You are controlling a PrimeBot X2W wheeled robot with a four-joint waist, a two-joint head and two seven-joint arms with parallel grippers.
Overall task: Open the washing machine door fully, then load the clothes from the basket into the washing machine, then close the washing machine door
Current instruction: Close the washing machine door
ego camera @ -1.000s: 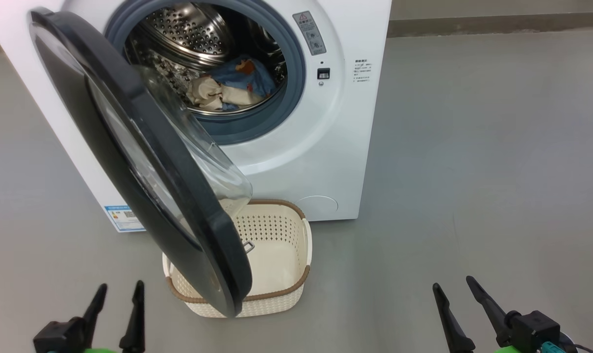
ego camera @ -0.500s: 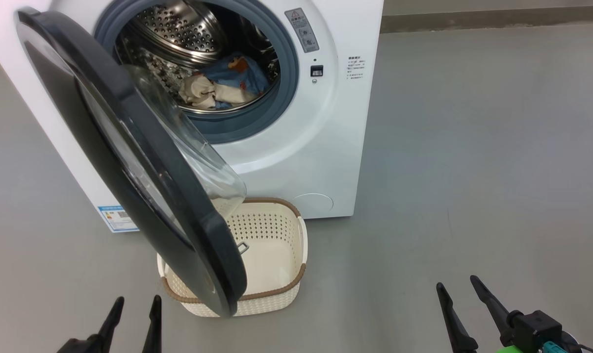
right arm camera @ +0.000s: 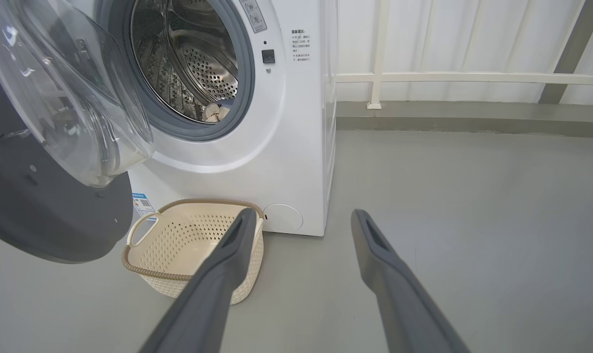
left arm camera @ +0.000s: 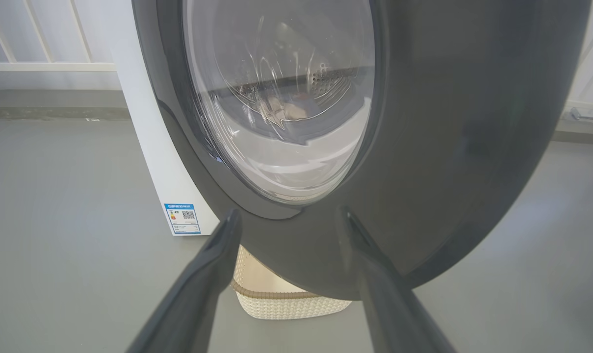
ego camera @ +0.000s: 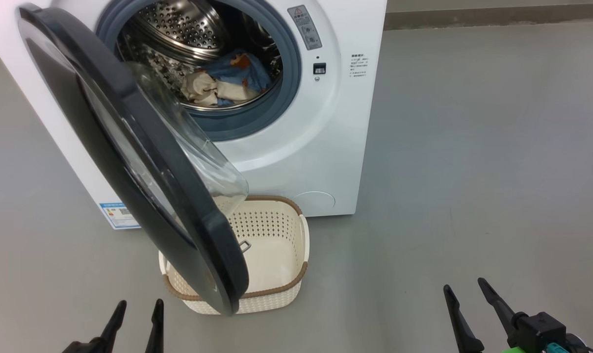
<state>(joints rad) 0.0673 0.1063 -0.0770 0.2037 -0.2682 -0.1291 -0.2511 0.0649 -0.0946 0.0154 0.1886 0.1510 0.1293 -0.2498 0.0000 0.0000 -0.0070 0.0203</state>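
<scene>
Two steps looked done, clothes [ego camera: 227, 81] in the drum [ego camera: 188, 24], basket [ego camera: 271, 301] bare, as your left gripper [ego camera: 140, 302] and right gripper [ego camera: 463, 284], fingers apart at lower frame, faced pushing the washing machine door [ego camera: 218, 264] shut.

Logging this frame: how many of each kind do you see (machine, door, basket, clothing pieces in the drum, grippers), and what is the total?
washing machine: 1
washing machine door: 1
basket: 1
clothing pieces in the drum: 2, blue printed fabric and cream cloth
grippers: 2, left gripper and right gripper
Total: 7
</scene>
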